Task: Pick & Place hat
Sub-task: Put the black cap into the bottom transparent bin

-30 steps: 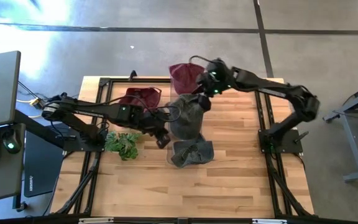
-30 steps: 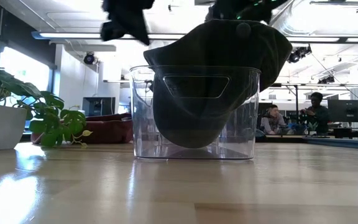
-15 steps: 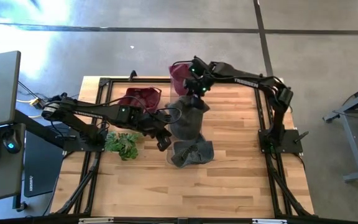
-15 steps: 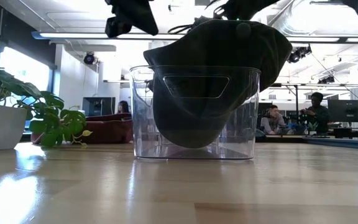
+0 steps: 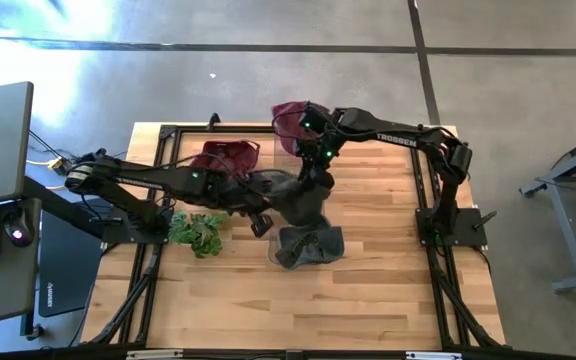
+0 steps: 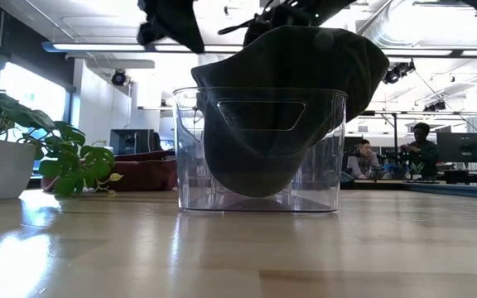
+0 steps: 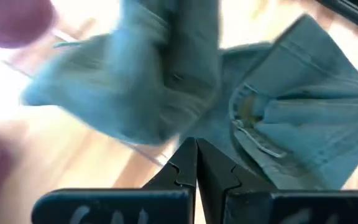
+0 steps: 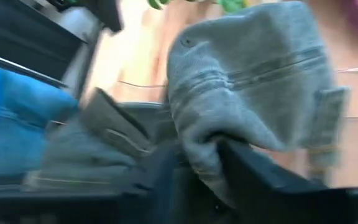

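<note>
1. Grey hat [image 5: 303,198] at frame centre of the high view, held up over the clear bin [image 6: 259,149]; in the low view, the second grey hat's brim sagging inside, crown jutting past the right wall.
2. Right gripper [image 5: 318,165] just above that hat, fingers [image 8: 253,174] pinching a fold of grey fabric in the right wrist view. Risk: a thin pinch slipping out, or a premature release leaving the hat hung on the rim rather than down in the bin.
3. Left gripper [image 5: 261,222] at the bin's left edge, fingers [image 7: 185,165] pressed together, holding nothing. Risk: a knock against the bin wall or a clash with the right arm, both crowding the same spot.
4. Second grey hat [image 5: 308,246] in the lower end of the bin in the high view; two maroon hats [image 5: 230,157] toward the upper part. Risk: a dragged brim tipping the light bin onto them.
5. Potted plant [image 5: 197,232] just left of centre, close under the left arm; a low sweep likely to brush its leaves.
</note>
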Action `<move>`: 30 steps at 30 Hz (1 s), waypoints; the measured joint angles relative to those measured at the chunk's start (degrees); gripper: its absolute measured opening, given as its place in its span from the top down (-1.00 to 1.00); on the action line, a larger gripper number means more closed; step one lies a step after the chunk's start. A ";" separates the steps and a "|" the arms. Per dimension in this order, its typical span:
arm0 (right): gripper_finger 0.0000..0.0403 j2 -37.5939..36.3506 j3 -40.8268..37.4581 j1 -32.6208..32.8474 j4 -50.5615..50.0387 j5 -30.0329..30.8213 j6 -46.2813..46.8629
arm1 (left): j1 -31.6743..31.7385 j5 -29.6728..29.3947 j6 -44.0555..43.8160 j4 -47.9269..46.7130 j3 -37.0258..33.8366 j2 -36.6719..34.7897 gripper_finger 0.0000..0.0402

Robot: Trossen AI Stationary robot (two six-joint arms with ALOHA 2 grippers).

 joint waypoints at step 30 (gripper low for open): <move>0.96 -8.93 -0.04 5.31 1.08 -11.62 12.35 | 0.00 1.61 39.95 7.36 7.52 3.91 -0.29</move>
